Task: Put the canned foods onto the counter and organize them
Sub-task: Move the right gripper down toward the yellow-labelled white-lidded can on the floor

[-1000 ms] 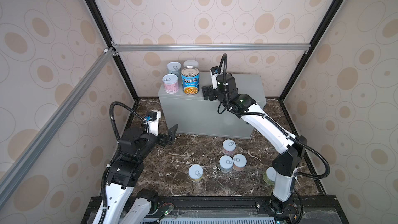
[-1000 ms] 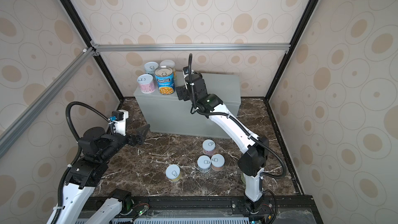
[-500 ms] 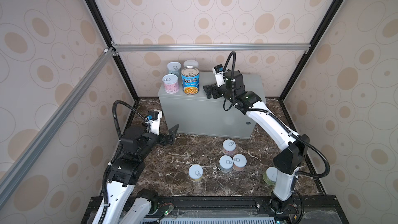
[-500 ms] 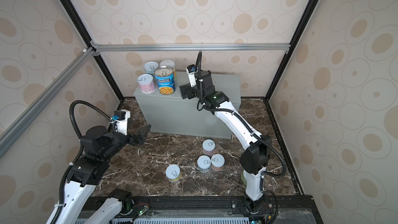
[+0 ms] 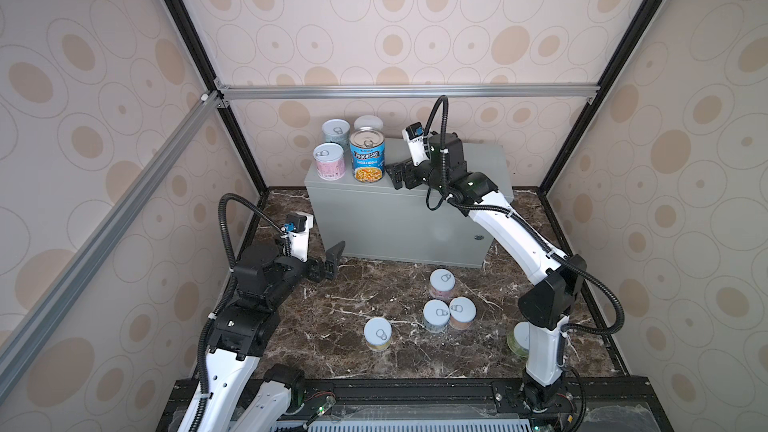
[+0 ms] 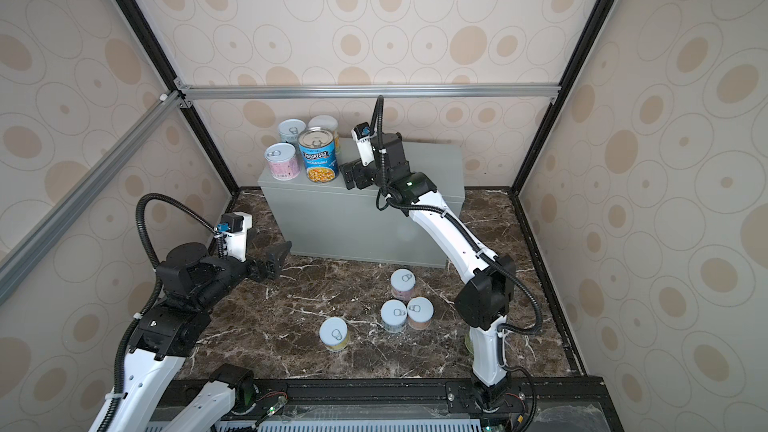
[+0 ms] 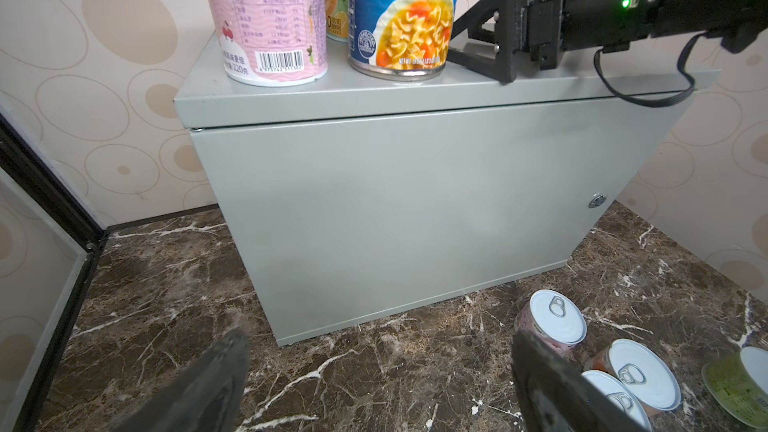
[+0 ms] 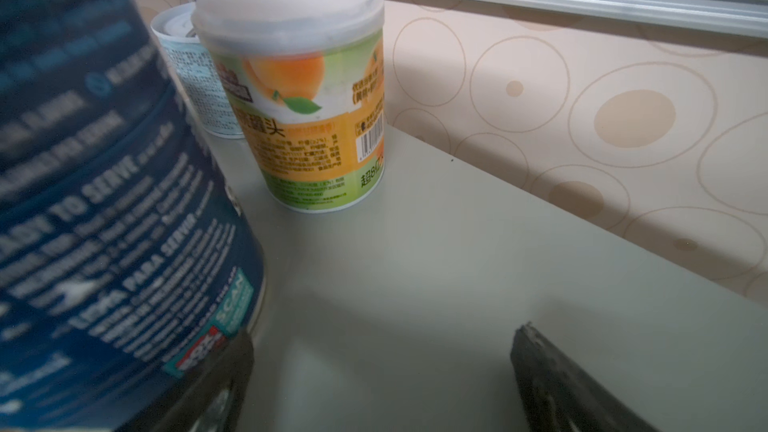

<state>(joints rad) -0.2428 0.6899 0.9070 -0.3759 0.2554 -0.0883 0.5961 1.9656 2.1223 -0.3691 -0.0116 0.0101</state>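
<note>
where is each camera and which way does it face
Both top views: high in front, looking down on the counter; left gripper and right gripper show, open.
Left wrist: low over the marble, facing the counter's front; left gripper's fingers and right gripper show.
Right wrist: above the counter top, facing the orange can; right gripper's fingers show.
Shared: all views catch the Progresso can.

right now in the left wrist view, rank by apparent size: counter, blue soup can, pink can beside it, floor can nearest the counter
1. counter, by far the largest
2. blue soup can and pink can: about alike, both cut off by the frame edge, so not ranked
3. floor can, smallest
</note>
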